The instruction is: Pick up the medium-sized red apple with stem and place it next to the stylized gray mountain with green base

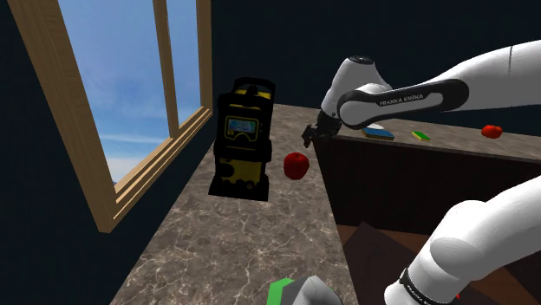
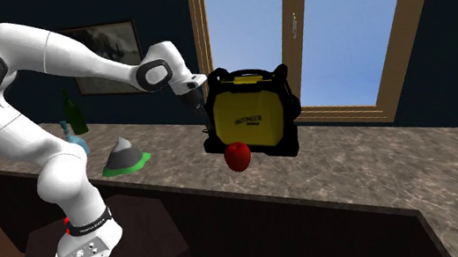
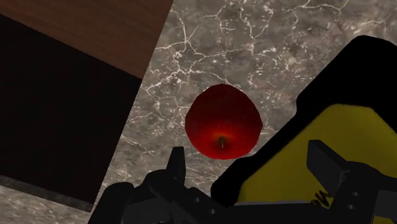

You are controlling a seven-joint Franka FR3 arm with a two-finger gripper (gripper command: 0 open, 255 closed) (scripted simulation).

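1. Mountain: gray peak on a green base, on the counter at the near edge of the shoulder view, close to the arm's stand. In the second exterior view it sits at that view's left, well apart from the apple.
2. Counter: brown-gray marble top that runs from near to far along the window wall.
3. Apple: red, resting on the counter past the mountain, near the counter's edge on the shoulder view's right. It is just beside the box base with a small gap between them, and nothing grips it. The wrist view shows it with its stem dimple toward the camera, ahead of the fingertips. In the second exterior view it is in front of the box.
4. Box: yellow and black, upright on the counter, to the left of the apple in the shoulder view. In the wrist view its yellow face lies between the fingers.
5. Gripper: hovers above the apple near the box's top corner, fingers spread and clasping nothing. Same in the wrist view and the second exterior view.
6. Window: wood frame with blue sky, behind the box.
7. Bottle: green, behind the arm, beyond the mountain.
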